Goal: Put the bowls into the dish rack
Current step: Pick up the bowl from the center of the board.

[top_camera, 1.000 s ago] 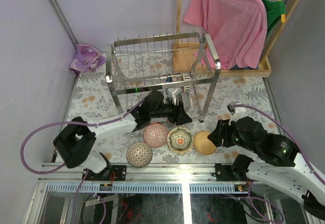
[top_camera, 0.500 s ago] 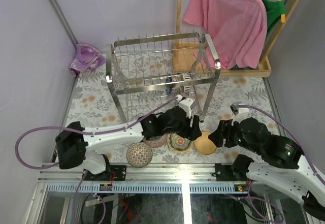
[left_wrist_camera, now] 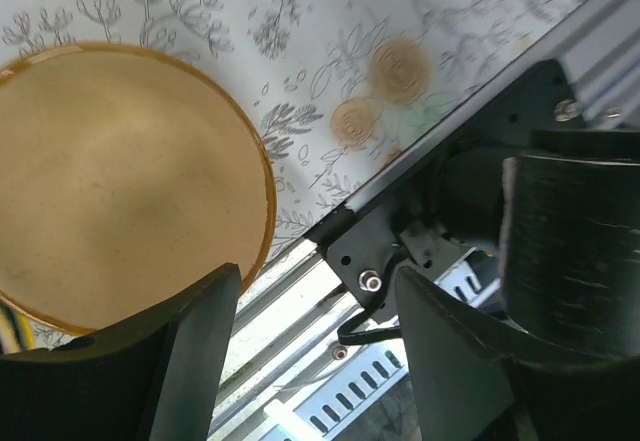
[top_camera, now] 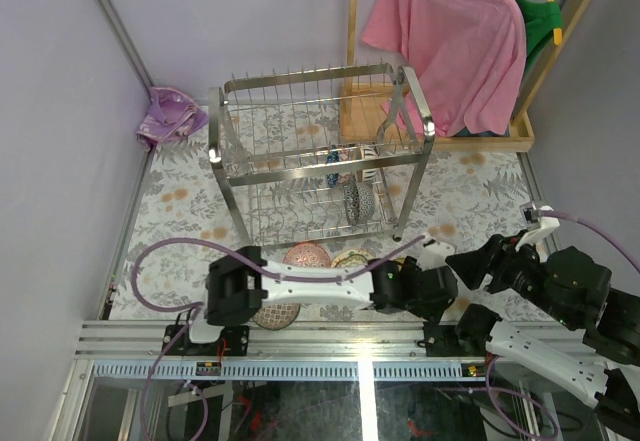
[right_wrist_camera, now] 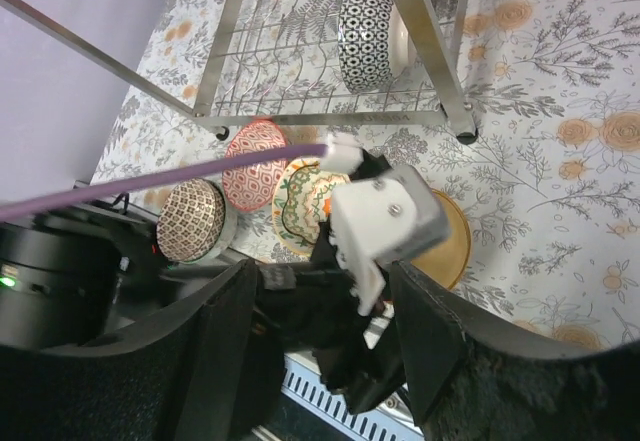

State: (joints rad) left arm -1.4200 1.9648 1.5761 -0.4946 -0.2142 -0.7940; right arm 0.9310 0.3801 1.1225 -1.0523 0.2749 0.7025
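**A:** Which bowl is closest to a hand?

**B:** The mustard bowl point(left_wrist_camera: 120, 181). It sits upright on the table point(top_camera: 180, 196) at the near edge, at the right end of a row with the green-patterned bowl point(right_wrist_camera: 300, 196), the red-patterned bowl point(top_camera: 307, 254) and the brown dotted bowl point(right_wrist_camera: 192, 216).

**A:** How will it handle?

**B:** It looks like glazed ceramic, so I'd judge it stiff, weighty for its size, slick and easy to chip. The rim is the place to grip, one finger inside and one outside.

**A:** Is anything holding it?

**B:** No. The left gripper point(left_wrist_camera: 315, 351) has its fingers spread with nothing between them, over the table's front rail point(top_camera: 120, 329) just beside the bowl's rim. The right gripper point(right_wrist_camera: 322, 301) is also spread and empty, higher up and looking down on the left arm.

**A:** What's in the way?

**B:** The left arm lies across the front of the row and partly covers the dotted and green bowls. The dish rack point(top_camera: 310, 79) stands farther back. A black-and-white bowl point(right_wrist_camera: 365, 26) stands on edge in its lower tier, and the corner posts and prongs narrow the entry.
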